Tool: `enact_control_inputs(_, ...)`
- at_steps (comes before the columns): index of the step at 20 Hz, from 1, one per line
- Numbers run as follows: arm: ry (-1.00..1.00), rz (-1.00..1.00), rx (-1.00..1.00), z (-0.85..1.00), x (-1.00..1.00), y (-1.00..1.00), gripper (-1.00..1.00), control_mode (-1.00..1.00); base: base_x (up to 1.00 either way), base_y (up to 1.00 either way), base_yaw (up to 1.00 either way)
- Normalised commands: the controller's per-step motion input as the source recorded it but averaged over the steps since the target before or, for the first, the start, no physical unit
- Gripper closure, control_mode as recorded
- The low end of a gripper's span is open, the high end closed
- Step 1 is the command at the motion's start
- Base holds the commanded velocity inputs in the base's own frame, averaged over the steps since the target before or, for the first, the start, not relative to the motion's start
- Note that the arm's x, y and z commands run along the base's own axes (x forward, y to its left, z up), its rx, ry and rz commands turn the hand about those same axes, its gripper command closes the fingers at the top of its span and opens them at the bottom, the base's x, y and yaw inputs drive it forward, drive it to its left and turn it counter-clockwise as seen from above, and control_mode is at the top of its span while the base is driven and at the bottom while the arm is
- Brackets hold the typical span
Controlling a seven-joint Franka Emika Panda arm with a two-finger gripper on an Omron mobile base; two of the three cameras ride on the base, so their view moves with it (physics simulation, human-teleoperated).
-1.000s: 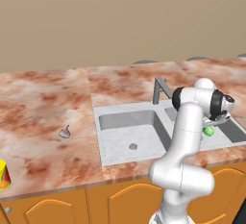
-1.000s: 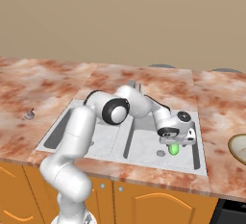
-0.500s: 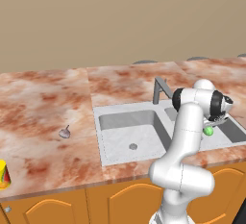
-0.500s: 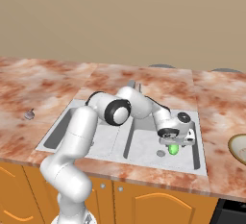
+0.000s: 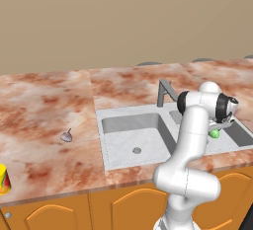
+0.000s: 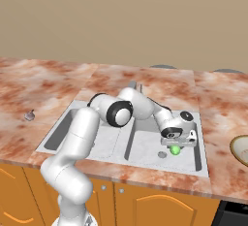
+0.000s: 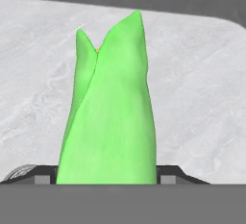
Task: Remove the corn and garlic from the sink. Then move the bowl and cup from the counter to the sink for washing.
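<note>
Count of things on and in the kitchen counter

One green corn (image 7: 108, 107), one garlic bulb (image 5: 66, 136), one yellow cup (image 5: 4, 179), one beige bowl (image 6: 240, 148) partly cut by the frame edge, and one sink (image 5: 129, 137) with two basins, two round drains and one grey tap (image 5: 165, 92); one robot arm with one gripper (image 6: 175, 145).

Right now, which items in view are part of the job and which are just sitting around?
Job items:
corn, in the sink's right basin under the hand
garlic, on the counter left of the sink
cup, at the counter's left edge
bowl, on the counter right of the sink

Just there:
tap
cabinet doors
</note>
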Motion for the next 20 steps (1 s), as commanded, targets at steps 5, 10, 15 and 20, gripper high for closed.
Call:
enact_control_inputs(5,0.03,0.00,0.10,0.00,-0.10,-0.08,1.00,-1.00,0.00,0.00,0.00)
enact_control_inputs(10,0.00,0.00,0.15,0.09,-0.23,-0.05,1.00,-1.00,0.00,0.00,0.00)
enact_control_inputs(15,-0.04,0.00,0.07,0.20,-0.27,-0.03,1.00,-1.00,0.00,0.00,0.00)
enact_control_inputs(20,-0.13,0.00,0.00,0.27,-0.29,-0.03,1.00,-1.00,0.00,0.00,0.00)
